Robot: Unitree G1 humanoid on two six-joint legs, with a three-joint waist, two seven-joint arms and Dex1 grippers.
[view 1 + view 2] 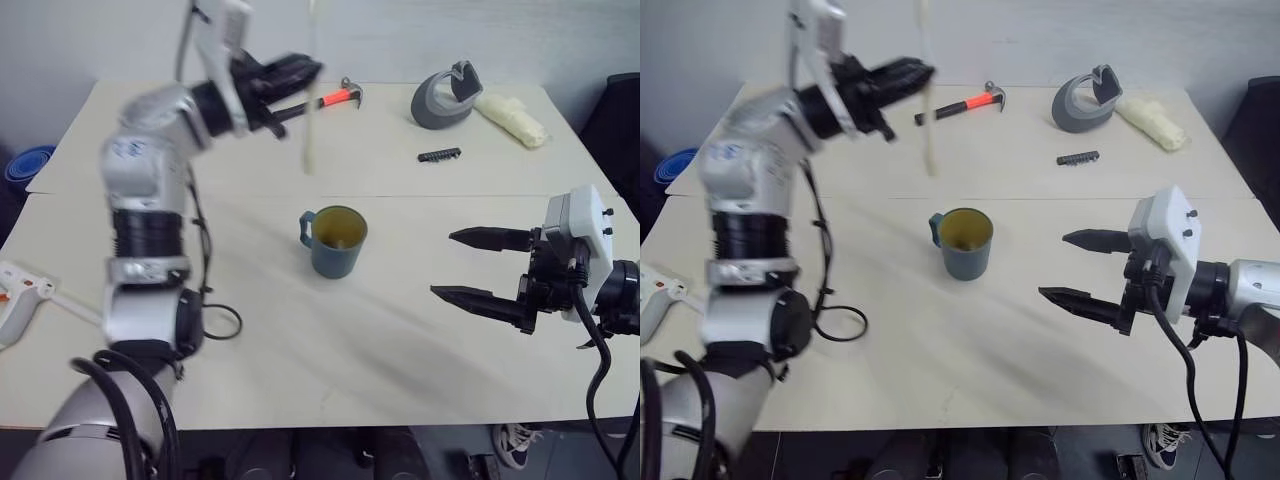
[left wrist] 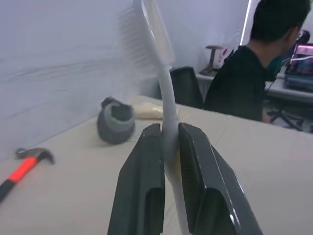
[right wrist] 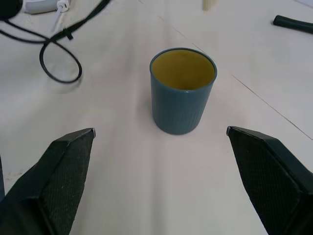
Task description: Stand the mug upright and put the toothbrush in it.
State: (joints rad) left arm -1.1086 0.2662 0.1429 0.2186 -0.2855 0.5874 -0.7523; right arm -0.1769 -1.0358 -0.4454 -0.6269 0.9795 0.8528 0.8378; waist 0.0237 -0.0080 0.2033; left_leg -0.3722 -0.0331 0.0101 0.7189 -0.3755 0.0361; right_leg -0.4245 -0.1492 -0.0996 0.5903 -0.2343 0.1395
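Mug: upright, mid-tabletop, empty; first step done.
Toothbrush: pinched in left pincer, hanging near-vertical above and behind the mug; insertion remains.
Right pincer: spread wide, empty, beside the mug.

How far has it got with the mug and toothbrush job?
Standing the mug up looks done: it sits upright on the table, open end up and empty. In hand: the left pincer is clamped on the toothbrush, held in the air behind the mug. Left: lowering it in. The right pincer waits open beside the mug.
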